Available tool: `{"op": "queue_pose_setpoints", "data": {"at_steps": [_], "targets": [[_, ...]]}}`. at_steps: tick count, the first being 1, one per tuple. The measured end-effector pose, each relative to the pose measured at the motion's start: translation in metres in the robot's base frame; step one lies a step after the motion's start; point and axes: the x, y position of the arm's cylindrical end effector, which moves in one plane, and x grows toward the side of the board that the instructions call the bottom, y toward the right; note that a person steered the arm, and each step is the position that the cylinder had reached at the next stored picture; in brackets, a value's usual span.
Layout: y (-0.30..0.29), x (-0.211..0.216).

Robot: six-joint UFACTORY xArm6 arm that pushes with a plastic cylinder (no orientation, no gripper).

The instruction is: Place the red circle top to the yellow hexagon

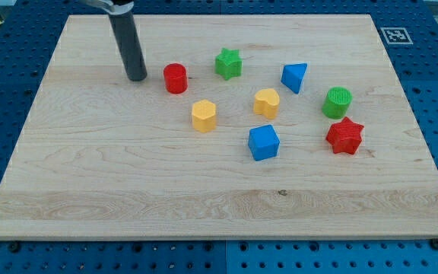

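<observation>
The red circle (176, 78) stands on the wooden board at the upper left of the block group. The yellow hexagon (204, 116) lies below it and a little to its right, with a gap between them. My tip (137, 78) rests on the board just left of the red circle, a short gap away, not touching it. The dark rod rises from the tip toward the view's top.
A green star (229, 64), blue triangle (295, 77), yellow heart (267, 103), blue cube (264, 142), green circle (338, 102) and red star (345, 136) lie to the right. The board's edge (219, 240) runs along the view's bottom, with blue pegboard around it.
</observation>
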Motion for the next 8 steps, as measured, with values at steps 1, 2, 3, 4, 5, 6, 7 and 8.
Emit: {"op": "queue_pose_setpoints", "data": {"at_steps": [1, 2, 3, 4, 5, 6, 7, 8], "targets": [[0.011, 0.002], [0.020, 0.016], [0.030, 0.026], [0.022, 0.029], [0.019, 0.028], [0.019, 0.005], [0.019, 0.000], [0.020, 0.000]]}}
